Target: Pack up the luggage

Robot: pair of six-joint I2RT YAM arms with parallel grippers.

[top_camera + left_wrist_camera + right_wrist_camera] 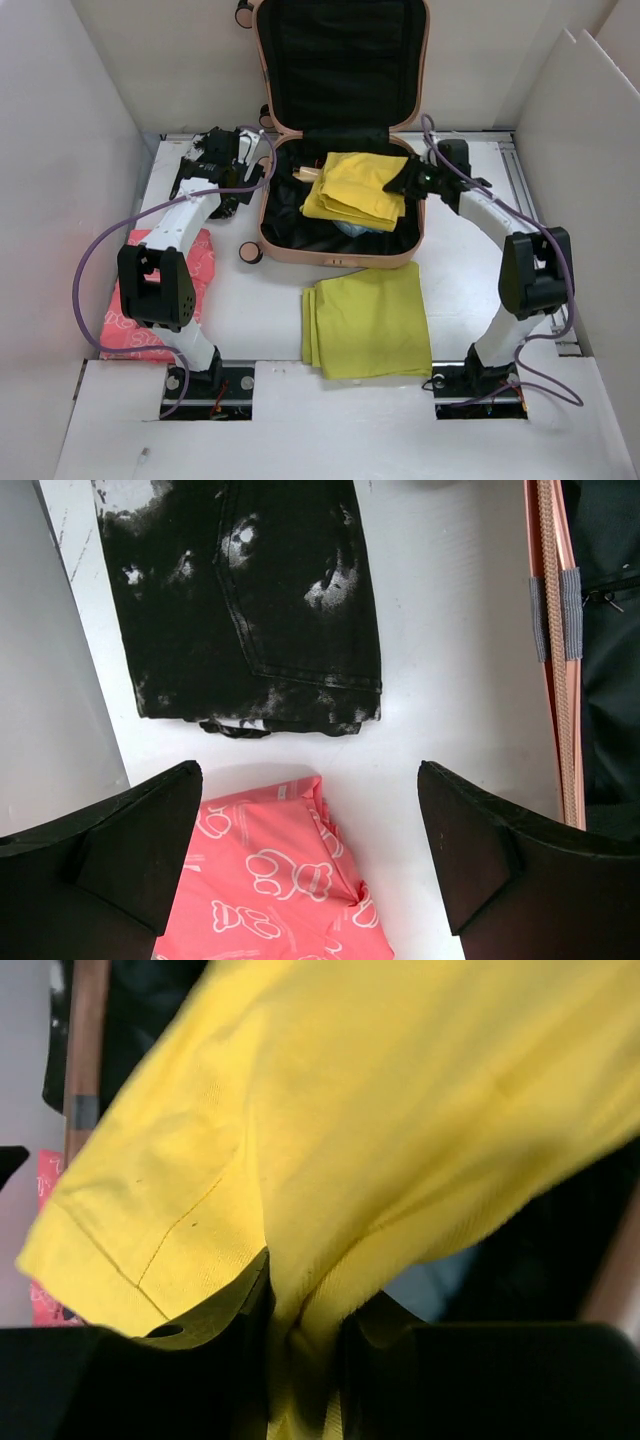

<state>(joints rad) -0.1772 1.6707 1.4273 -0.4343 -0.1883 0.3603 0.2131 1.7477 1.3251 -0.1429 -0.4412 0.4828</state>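
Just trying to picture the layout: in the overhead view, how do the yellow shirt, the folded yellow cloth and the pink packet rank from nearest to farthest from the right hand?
1. The yellow shirt, gripped by the right hand, inside the luggage.
2. The folded yellow cloth, just in front of the luggage.
3. The pink packet, far over on the left side.

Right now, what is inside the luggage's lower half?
A folded yellow garment, pinched by the right pincer, sits in the luggage. A pale blue item peeks from under it; whatever else it covers cannot be seen.
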